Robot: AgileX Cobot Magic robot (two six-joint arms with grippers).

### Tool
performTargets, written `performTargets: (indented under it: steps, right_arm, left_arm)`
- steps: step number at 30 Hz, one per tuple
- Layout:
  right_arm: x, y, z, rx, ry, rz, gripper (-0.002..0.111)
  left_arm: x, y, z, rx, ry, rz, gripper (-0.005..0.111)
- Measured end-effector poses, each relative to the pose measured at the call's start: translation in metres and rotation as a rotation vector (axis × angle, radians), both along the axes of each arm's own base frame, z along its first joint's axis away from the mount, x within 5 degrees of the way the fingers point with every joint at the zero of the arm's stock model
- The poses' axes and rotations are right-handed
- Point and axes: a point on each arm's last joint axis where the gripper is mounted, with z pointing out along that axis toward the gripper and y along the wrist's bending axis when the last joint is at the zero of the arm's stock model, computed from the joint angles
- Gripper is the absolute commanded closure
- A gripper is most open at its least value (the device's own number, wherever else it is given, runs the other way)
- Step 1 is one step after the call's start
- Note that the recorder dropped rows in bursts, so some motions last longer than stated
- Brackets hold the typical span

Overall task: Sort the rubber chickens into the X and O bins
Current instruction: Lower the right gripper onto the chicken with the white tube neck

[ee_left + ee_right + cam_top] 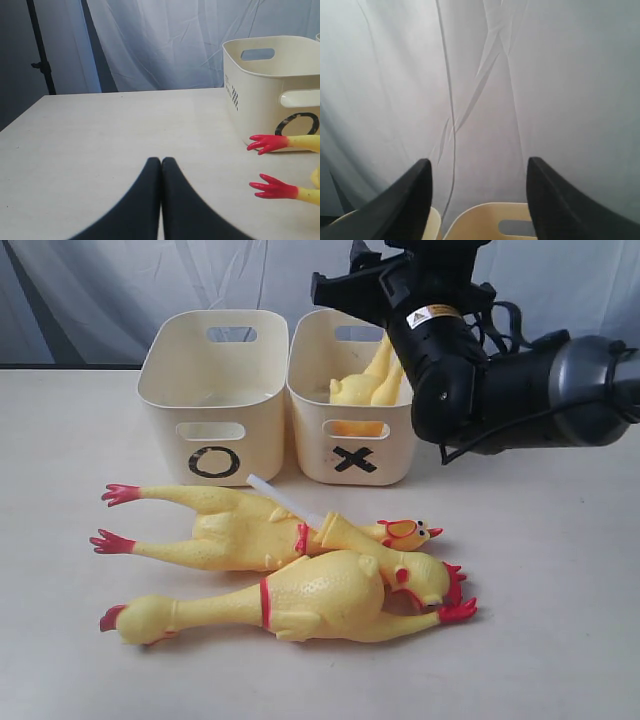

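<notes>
Rubber chickens number four in the exterior view. Two long ones lie on the cream worktop [560, 620] in the lower middle of the frame, the back one with feet toward the left and head toward the right, the front one the other way round. The back chicken [240, 530] stretches both red feet out to the left. The front chicken [310, 602] lies just below it, its plump body pressed against the other's neck, its head at the left end; the red comb at the right belongs to a third chicken, of which only the head and neck show. A short pale strip [285, 498], which I cannot identify, rests against the back chicken's upper side.

Behind them stand the two cream bins, side by side and close together. The O bin [215, 390] is at centre left, and nothing shows inside it. The X bin [350, 430] is just to its right and holds the fourth chicken [375, 380], which leans against the bin's right wall.

A dark right arm [450, 370] reaches in from the upper right of the frame and hangs above the X bin. Its wrist view shows the right end effector [477, 167] spread wide with nothing between its black fingers [410, 200], facing the grey curtain [480, 75] with cream bin rims beyond.

The left end effector [161, 161] has its fingers pressed together, gripping nothing, low over bare worktop. Out ahead of it are the back chicken's red feet and the O bin.
</notes>
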Motion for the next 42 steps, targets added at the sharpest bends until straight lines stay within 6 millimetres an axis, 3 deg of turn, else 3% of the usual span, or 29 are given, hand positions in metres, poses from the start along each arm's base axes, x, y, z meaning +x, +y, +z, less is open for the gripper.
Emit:
performTargets:
  steps: [4,12,20,29,38,42]
  right_arm:
    - [-0.009,-0.001,0.02,0.005,0.024,0.055,0.054]
    - [-0.04,0.002,0.047,-0.049,0.269,0.288,0.054]
    - [-0.071,0.003,0.043,-0.3,0.5,0.504,0.054]
    - [-0.09,-0.005,0.024,-0.531,0.72,0.608,0.054]
    - [-0.094,-0.009,0.016,-0.636,0.79,0.63,0.054]
    - [-0.09,-0.006,-0.004,-0.69,0.859,0.657,0.054]
  left_arm:
    - [0.0,0.0,0.0,0.0,0.0,0.0,0.107]
    - [0.0,0.0,0.0,0.0,0.0,0.0,0.107]
    - [0.0,0.0,0.0,0.0,0.0,0.0,0.107]
    - [0.0,0.0,0.0,0.0,0.0,0.0,0.107]
    - [0.0,0.0,0.0,0.0,0.0,0.0,0.107]
    - [0.0,0.0,0.0,0.0,0.0,0.0,0.107]
